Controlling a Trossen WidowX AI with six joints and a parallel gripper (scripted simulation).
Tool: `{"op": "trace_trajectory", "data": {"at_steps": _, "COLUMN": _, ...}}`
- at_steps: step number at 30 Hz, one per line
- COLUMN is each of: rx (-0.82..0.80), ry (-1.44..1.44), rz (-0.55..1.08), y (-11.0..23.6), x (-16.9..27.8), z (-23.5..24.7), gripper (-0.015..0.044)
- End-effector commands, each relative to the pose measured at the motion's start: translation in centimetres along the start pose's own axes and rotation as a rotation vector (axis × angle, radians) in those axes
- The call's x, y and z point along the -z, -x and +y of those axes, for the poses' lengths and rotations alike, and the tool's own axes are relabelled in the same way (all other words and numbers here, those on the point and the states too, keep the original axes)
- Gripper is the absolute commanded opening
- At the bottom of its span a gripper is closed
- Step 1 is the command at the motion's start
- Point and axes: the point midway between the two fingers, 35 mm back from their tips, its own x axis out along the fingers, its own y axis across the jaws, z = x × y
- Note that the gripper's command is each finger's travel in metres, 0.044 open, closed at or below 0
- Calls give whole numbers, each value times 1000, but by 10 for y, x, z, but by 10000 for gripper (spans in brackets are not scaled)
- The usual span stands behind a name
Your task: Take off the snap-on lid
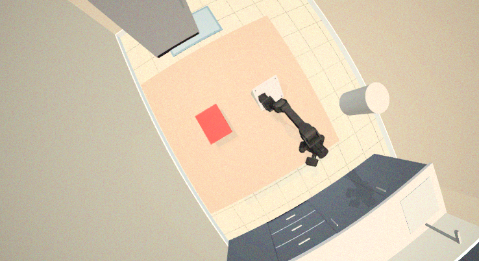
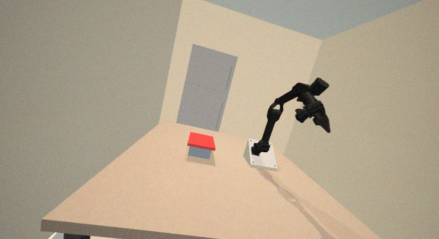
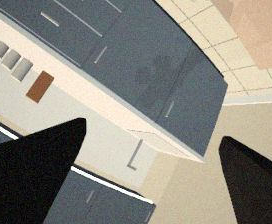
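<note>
While the lid (image 2: 201, 141) sits snapped on the box (image 2: 198, 152) mid-counter (image 2: 153, 188), the gripper (image 2: 322, 122) hangs released and empty, raised well apart on the base's far side.

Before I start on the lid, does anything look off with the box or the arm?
Nothing is askew: the red lid sits squarely on the storage box. The one oddity is the gripper, open and empty, raised past the table edge, pointing away from the box.
</note>
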Motion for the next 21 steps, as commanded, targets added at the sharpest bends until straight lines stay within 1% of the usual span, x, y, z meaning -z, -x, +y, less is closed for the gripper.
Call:
{"op": "trace_trajectory", "data": {"at_steps": 1, "rx": -4, "ry": 2, "rz": -7, "y": -1, "x": -1, "z": 0, "gripper": 374}}
{"op": "trace_trajectory", "data": {"at_steps": 3, "rx": -35, "ry": 22, "rz": -61, "y": -12, "x": -11, "z": 3, "gripper": 321}}
{"op": "trace_trajectory", "data": {"at_steps": 6, "rx": -69, "ry": 68, "rz": -156, "y": -39, "x": -33, "z": 10, "gripper": 243}}
{"op": "trace_trajectory", "data": {"at_steps": 7, "rx": -78, "ry": 82, "rz": -187, "y": -48, "x": -42, "z": 13, "gripper": 235}}
{"op": "trace_trajectory", "data": {"at_steps": 10, "rx": -102, "ry": 118, "rz": -279, "y": -70, "x": -71, "z": 25, "gripper": 235}}
{"op": "trace_trajectory", "data": {"at_steps": 13, "rx": -124, "ry": 146, "rz": -334, "y": -76, "x": -88, "z": 34, "gripper": 235}}
{"op": "trace_trajectory", "data": {"at_steps": 20, "rx": -190, "ry": 215, "rz": -584, "y": -86, "x": -183, "z": 79, "gripper": 235}}
{"op": "trace_trajectory", "data": {"at_steps": 21, "rx": -194, "ry": 220, "rz": -593, "y": -85, "x": -185, "z": 80, "gripper": 235}}
